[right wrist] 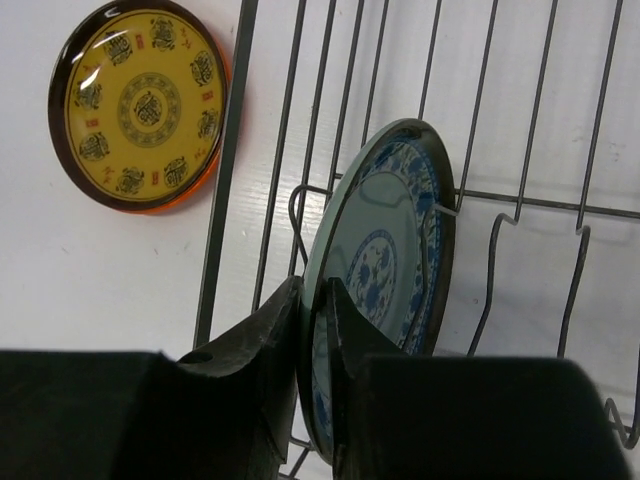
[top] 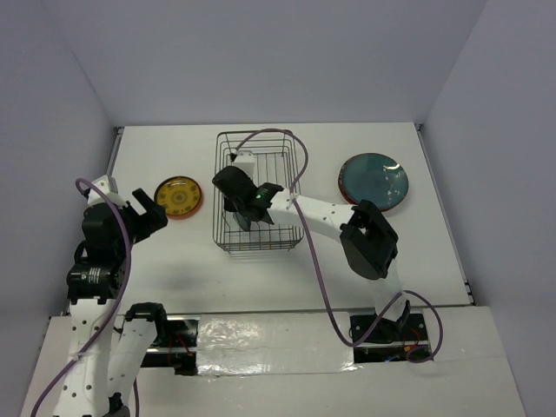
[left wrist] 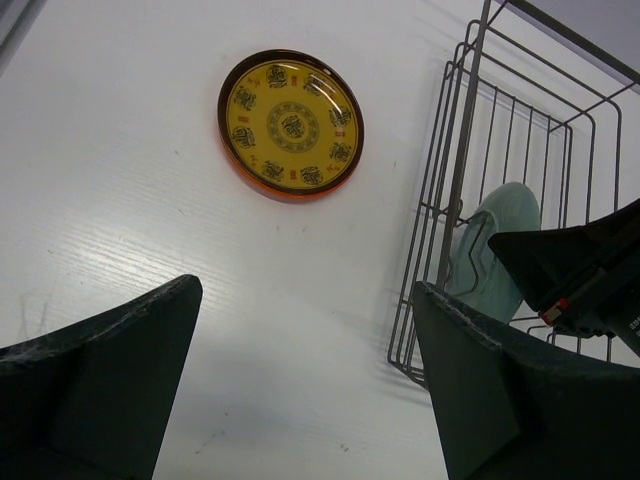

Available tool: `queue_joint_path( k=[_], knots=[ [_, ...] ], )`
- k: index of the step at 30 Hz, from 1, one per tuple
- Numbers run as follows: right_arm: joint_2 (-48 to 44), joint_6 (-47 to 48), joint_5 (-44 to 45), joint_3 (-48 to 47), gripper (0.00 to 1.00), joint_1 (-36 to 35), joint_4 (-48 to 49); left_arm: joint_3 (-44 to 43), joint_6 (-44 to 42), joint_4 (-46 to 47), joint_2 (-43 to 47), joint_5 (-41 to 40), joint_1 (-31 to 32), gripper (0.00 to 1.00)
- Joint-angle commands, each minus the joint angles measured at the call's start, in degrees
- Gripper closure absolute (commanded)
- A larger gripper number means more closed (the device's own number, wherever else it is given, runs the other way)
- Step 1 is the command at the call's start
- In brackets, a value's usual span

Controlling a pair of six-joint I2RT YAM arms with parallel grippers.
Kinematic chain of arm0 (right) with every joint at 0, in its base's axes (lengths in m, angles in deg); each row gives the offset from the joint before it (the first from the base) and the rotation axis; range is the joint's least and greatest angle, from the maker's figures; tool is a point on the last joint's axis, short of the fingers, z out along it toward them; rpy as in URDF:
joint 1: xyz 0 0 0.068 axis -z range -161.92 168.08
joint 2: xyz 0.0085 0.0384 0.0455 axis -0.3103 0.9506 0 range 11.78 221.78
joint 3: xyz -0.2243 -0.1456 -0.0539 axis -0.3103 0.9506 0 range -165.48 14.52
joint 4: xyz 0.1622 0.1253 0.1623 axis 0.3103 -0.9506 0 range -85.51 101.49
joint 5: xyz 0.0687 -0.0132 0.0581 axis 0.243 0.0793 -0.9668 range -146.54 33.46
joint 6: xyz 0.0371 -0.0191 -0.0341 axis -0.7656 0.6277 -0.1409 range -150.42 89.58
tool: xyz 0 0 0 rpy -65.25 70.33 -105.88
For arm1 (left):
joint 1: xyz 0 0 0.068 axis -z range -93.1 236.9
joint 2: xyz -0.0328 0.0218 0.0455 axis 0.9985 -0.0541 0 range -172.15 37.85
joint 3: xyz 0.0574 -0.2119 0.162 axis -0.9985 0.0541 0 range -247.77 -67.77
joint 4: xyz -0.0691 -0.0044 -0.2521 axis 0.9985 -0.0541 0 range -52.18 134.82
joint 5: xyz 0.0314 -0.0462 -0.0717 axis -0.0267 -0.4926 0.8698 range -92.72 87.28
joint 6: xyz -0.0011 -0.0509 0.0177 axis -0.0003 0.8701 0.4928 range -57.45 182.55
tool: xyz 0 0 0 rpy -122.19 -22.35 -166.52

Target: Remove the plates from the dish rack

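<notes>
The dark wire dish rack (top: 287, 156) stands mid-table. Inside it a pale plate with a blue pattern (right wrist: 385, 260) stands on edge between the prongs; its pale back shows in the left wrist view (left wrist: 495, 245). My right gripper (right wrist: 315, 330) reaches into the rack (right wrist: 350, 100) and is shut on this plate's rim, one finger on each face. A yellow-brown patterned plate (top: 178, 196) lies flat left of the rack, also in the wrist views (left wrist: 291, 124) (right wrist: 140, 105). A large teal-blue plate (top: 373, 181) lies flat to the right. My left gripper (left wrist: 305, 390) is open and empty above the table, left of the rack (left wrist: 450, 200).
White table with grey walls around it. The table's edges (top: 117, 143) run close to the left and right walls. A purple cable (top: 300, 169) loops over the rack's right side.
</notes>
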Motion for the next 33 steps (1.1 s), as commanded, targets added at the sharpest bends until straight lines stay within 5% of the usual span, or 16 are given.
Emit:
queue_joint_path(
  k=[1, 23, 28, 33],
  knots=[
    [-2.7, -3.5, -2.9, 1.2, 0.82, 1.0, 2.4, -0.2, -1.0, 1.8, 0.4, -0.2, 0.4, 0.0],
    [-16.5, -2.4, 0.6, 2.6, 0.96, 1.0, 2.2, -0.7, -0.6, 1.5, -0.6, -0.9, 0.8, 0.0],
    [-21.6, 2.0, -6.1, 2.6, 0.95, 0.9, 5.6, -3.7, 1.2, -0.5, -2.3, -1.7, 0.7, 0.0],
    [-28.2, 21.4, -20.8, 3.1, 0.98, -0.8, 9.0, -9.0, 10.8, -3.6, -3.5, 5.5, 0.7, 0.0]
  ],
)
